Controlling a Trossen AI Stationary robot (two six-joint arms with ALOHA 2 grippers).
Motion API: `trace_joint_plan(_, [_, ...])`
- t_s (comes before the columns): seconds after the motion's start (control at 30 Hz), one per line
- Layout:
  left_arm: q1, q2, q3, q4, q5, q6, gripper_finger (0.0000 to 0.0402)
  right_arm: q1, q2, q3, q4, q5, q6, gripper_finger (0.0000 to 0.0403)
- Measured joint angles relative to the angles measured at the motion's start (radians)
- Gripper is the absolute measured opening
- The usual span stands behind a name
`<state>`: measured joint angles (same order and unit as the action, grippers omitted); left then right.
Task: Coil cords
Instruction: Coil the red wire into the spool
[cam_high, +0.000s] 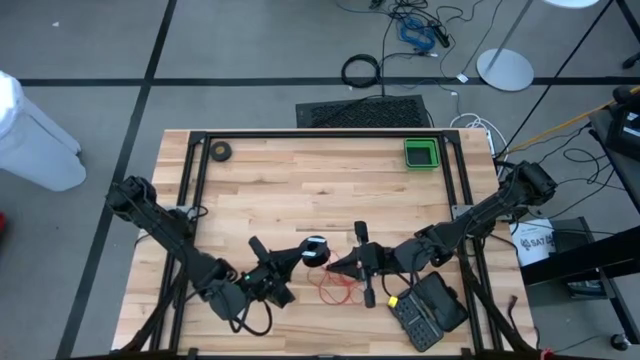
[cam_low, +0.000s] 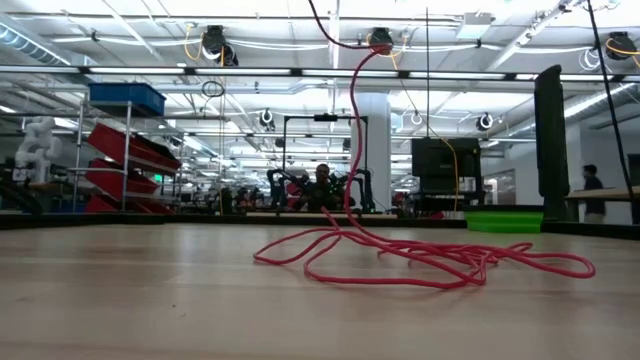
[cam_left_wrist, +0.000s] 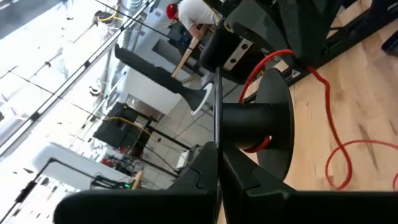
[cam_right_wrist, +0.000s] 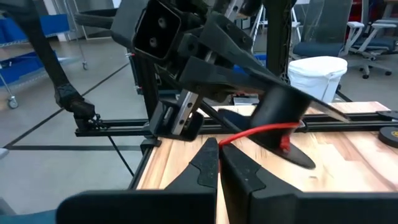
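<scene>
Nearest, along the front edge of the wooden table (cam_high: 300, 190), a black handheld device with a yellow button (cam_high: 425, 310) is seen lying at the right, just beside the right arm. Slightly farther in, the red cord (cam_high: 338, 287) is spread in a loose tangle on the boards between the two grippers; in the low view it (cam_low: 420, 255) is shown as flat loops on the wood, with one strand rising steeply out of the top of that picture. Above the tangle, the left gripper (cam_high: 300, 257) is held with its jaws together, clamped on the flange of the black reel (cam_high: 316, 250); in the left wrist view the reel (cam_left_wrist: 264, 118) is seen gripped by its thin edge, with the cord (cam_left_wrist: 329, 124) wound once about it and trailing off onto the table. Facing it, the right gripper (cam_high: 340, 266) is pointed at the reel, its jaws pressed together and pinching the cord just beside the reel, as is shown in the right wrist view, where the red strand (cam_right_wrist: 261, 132) runs from the fingertips (cam_right_wrist: 211, 149) to the tilted reel (cam_right_wrist: 283, 115). At the far edge, a small black ring-shaped roll (cam_high: 221, 152) is seen at the left and a green bin (cam_high: 421, 153) at the right. Beyond the table, a coiled black cable ring (cam_high: 361, 71) lies on the floor.
</scene>
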<state>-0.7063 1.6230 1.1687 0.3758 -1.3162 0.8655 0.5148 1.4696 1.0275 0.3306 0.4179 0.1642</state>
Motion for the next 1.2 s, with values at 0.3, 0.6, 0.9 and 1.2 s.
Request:
trace_joint_plan(0.3, [0.028, 0.000, 0.000, -0.004, 0.040, -0.065, 0.0002, 0.000, 0.028, 0.000, 0.068, 0.003, -0.004, 0.0000])
trace_joint_plan(0.6, [0.032, 0.000, 0.000, -0.016, 0.059, -0.102, 0.0002, -0.005, 0.050, 0.000, 0.102, 0.055, -0.016, 0.0000])
trace_joint_plan(0.9, [0.045, 0.000, 0.000, -0.011, 0.098, -0.129, 0.0002, -0.004, 0.050, 0.000, 0.108, 0.074, -0.025, 0.0000])
trace_joint_plan(1.2, [0.050, 0.000, 0.000, 0.003, 0.107, -0.154, 0.0002, -0.004, 0.055, 0.000, 0.116, 0.081, -0.031, 0.0000])
